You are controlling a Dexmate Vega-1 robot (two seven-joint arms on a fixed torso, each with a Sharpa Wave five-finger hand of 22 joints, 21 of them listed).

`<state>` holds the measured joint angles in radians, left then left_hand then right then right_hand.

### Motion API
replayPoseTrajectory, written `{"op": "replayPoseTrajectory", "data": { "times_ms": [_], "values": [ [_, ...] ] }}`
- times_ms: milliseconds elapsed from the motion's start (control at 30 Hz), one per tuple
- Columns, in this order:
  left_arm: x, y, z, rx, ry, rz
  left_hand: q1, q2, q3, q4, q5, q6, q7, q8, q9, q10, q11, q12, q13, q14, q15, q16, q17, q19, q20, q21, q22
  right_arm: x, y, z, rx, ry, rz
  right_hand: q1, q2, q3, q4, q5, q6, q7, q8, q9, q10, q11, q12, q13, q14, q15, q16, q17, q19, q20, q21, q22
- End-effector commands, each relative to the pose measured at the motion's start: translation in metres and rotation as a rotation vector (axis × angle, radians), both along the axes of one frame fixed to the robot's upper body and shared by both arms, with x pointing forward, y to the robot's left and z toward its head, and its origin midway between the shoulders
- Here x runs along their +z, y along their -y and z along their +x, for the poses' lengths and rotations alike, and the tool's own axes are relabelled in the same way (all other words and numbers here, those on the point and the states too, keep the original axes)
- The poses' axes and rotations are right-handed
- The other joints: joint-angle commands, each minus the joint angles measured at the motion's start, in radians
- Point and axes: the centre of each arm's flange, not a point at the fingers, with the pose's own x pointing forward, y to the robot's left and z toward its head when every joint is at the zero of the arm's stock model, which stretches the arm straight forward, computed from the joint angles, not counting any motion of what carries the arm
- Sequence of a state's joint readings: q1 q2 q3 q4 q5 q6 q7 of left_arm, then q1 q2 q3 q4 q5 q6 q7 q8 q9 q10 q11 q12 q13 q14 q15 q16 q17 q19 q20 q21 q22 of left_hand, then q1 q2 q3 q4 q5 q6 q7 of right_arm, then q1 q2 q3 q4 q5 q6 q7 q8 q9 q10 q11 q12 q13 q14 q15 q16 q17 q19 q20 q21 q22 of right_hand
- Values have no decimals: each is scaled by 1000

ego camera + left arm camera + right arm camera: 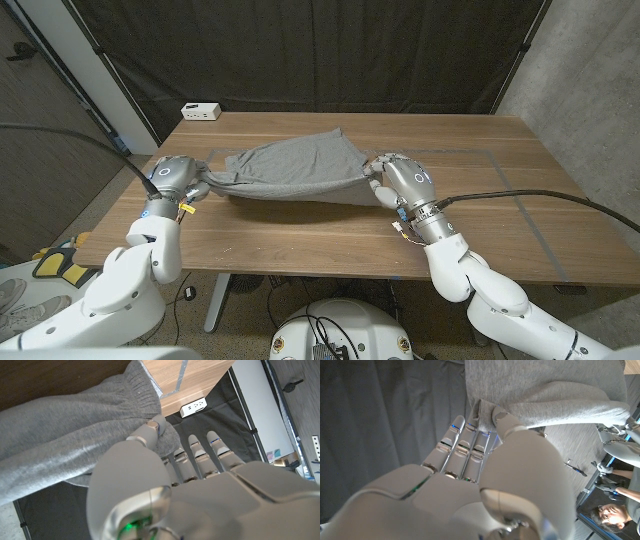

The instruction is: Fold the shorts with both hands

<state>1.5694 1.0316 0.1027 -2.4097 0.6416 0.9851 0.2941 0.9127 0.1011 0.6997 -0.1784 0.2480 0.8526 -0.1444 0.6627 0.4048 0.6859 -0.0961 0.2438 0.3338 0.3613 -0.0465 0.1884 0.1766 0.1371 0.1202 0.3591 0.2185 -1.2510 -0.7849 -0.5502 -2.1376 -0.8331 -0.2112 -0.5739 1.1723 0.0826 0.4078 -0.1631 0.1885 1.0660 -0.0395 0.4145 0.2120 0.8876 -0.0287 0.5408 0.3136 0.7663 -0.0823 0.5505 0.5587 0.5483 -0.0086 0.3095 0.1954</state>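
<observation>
While both arms reach in from the near edge of the wooden table (300,240), each hand has hold of one end of the grey shorts (295,170), so the cloth hangs as a stretched span between them. The left hand (178,176) grips a bunched end of the fabric; in the left wrist view its thumb presses the ribbed hem against the fingers (197,452), whose tips reach on past the fold. The right hand (400,180) does likewise at the other end, and the right wrist view shows its thumb and fingers (465,435) pinching a fold of the cloth.

Holding the two ends well apart looks deliberate: it pulls the shorts taut and seems to lift their near edge off the wood, which should let the garment be carried over and laid onto itself in one even fold. The far part of the shorts rests on the table near its middle. I judge the fold itself as not yet made.

Grey tape lines (520,205) mark out a rectangle on the tabletop. At the far left corner sits a small white box (201,111). Behind the table hangs a black curtain (320,50), with a bare concrete wall (590,90) to the right.
</observation>
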Motion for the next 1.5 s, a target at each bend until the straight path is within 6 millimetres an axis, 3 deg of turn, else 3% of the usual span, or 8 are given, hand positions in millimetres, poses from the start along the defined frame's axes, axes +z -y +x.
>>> {"op": "replayPoseTrajectory", "data": {
  "times_ms": [33,600,1500],
  "values": [
    [25,-13,13,-26,-71,-49,-3,-10,13,-3,8,226,230,4,6,-1,7,-2,1,-3,-66,0,3,-1,5,3,1,32,-10,26,24,67,-25,-4,-1,11,-1,0,3,-9,6,3,2,-4,4,4,8,-135,-1,6,3,4,4,-1],
    [69,-22,39,-53,-195,-71,-6,-18,37,-5,25,228,243,7,17,3,20,-1,-2,-1,-66,0,2,-7,4,5,1,79,-21,73,48,150,-23,-11,-3,19,1,-1,4,-9,7,3,2,-5,5,8,12,-136,-8,12,6,2,5,-1],
    [91,-11,60,40,-129,-69,-13,-37,74,-6,55,227,244,10,38,22,17,5,-5,15,-74,2,1,4,-3,14,0,140,-34,141,99,112,-48,-16,-9,30,-1,-2,5,-10,8,1,3,-4,6,14,16,-137,-17,21,8,0,6,-1]
  ]
}}
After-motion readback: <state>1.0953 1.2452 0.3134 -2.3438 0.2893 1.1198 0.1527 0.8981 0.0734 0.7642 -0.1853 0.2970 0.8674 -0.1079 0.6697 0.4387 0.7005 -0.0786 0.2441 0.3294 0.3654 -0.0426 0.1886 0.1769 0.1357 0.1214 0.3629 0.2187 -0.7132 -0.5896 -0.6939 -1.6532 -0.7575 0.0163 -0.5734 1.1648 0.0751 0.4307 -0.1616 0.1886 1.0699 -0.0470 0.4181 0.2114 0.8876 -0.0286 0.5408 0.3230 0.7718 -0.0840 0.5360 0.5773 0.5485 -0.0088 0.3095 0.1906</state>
